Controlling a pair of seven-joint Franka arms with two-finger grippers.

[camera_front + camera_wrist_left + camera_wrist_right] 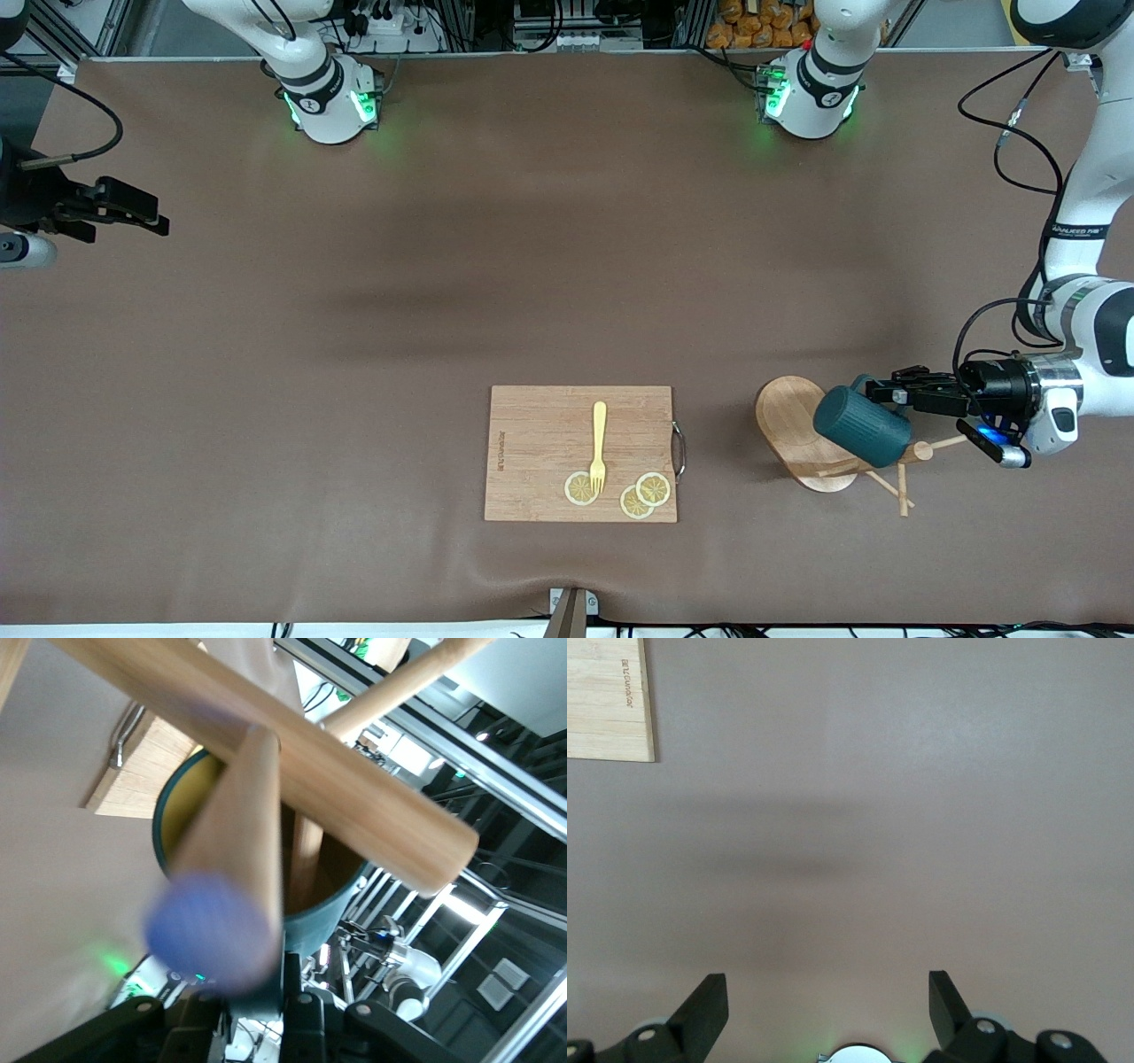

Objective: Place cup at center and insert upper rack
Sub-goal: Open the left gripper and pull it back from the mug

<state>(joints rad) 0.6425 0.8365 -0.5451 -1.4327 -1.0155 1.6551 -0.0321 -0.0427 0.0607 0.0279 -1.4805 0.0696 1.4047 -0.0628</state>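
The dark teal cup (862,427) is turned on its side over a peg of the upper rack (793,425), a light wooden mug tree standing upright near the left arm's end of the table, with thin pegs (895,483) sticking out. My left gripper (886,390) is shut on the cup's handle. In the left wrist view the cup's yellowish inside (199,802) shows past the post (354,788) and a blurred peg (226,895), with the gripper (257,1010) closed on teal. My right gripper (133,213) waits open and empty at the right arm's end (828,992).
A rectangular wooden cutting board (540,443) lies near the front edge at mid-table, with a yellow fork (599,447) and lemon slices (580,488) on it. Its metal handle (679,450) faces the mug tree. The board's corner shows in the right wrist view (607,700).
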